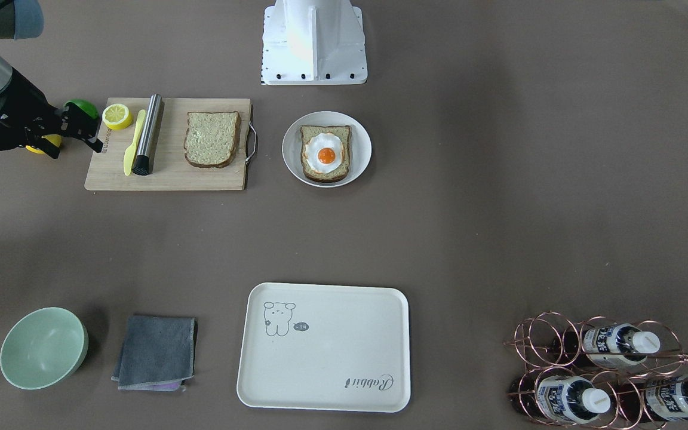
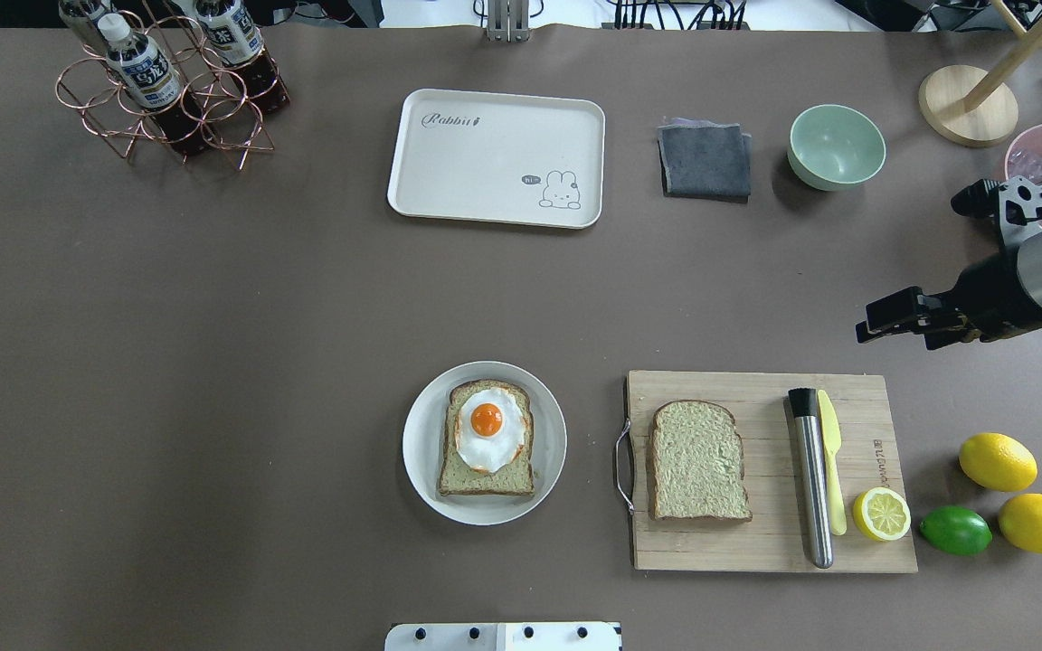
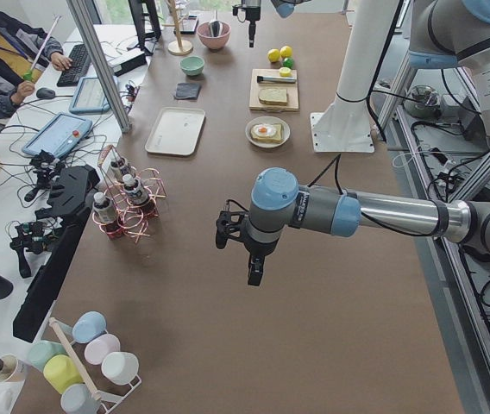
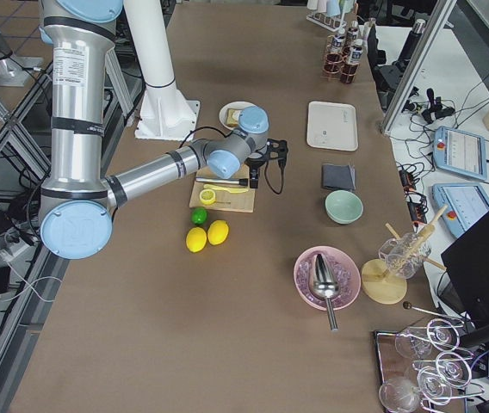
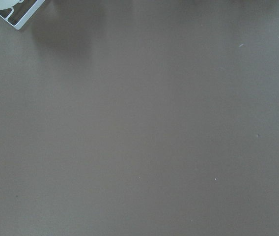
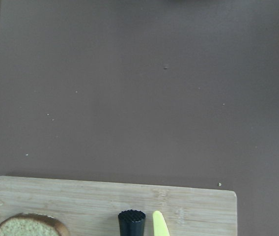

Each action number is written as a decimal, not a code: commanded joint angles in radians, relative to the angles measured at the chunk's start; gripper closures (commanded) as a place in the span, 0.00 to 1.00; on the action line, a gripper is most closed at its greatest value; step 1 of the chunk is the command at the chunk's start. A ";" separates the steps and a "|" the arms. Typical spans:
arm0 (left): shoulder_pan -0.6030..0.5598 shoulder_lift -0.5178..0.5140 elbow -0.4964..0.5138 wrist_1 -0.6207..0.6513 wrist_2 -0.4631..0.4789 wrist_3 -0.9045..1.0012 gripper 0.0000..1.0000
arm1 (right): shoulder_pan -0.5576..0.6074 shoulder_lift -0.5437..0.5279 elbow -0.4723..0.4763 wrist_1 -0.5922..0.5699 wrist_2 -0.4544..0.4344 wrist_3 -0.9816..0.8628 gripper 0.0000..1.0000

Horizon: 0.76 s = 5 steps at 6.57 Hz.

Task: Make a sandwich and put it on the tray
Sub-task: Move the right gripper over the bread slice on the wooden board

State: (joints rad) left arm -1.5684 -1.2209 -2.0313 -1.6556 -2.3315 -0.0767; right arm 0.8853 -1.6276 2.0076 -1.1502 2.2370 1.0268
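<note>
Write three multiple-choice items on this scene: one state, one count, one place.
1. Tray state: A) bare; B) loaded; C) flipped over.
2. Whole lemons beside the board: A) one; B) two; C) three.
3. The egg lies on: A) the board; B) the tray; C) bread on the plate.

Key:
1 A: it sits right side up with nothing on it.
2 B: two whole ones show, next to a half lemon and a lime.
3 C: the egg tops the plate's bread, and the other slice lies flat on the board with nothing on it.
</note>
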 commanded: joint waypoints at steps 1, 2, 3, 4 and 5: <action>0.002 0.001 0.000 -0.013 0.001 -0.002 0.02 | -0.081 0.041 -0.001 0.000 -0.049 0.062 0.06; 0.004 0.001 0.000 -0.013 0.001 -0.002 0.02 | -0.118 0.075 -0.010 0.000 -0.083 0.103 0.07; 0.004 0.001 0.002 -0.013 0.001 -0.003 0.02 | -0.137 0.089 -0.010 0.000 -0.088 0.120 0.08; 0.005 0.000 0.003 -0.013 0.001 -0.003 0.02 | -0.146 0.091 -0.010 0.001 -0.097 0.121 0.08; 0.007 0.000 0.003 -0.013 0.003 -0.003 0.02 | -0.167 0.091 -0.010 0.001 -0.120 0.131 0.09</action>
State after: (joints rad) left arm -1.5632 -1.2205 -2.0287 -1.6689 -2.3297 -0.0796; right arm 0.7402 -1.5401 1.9978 -1.1495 2.1389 1.1468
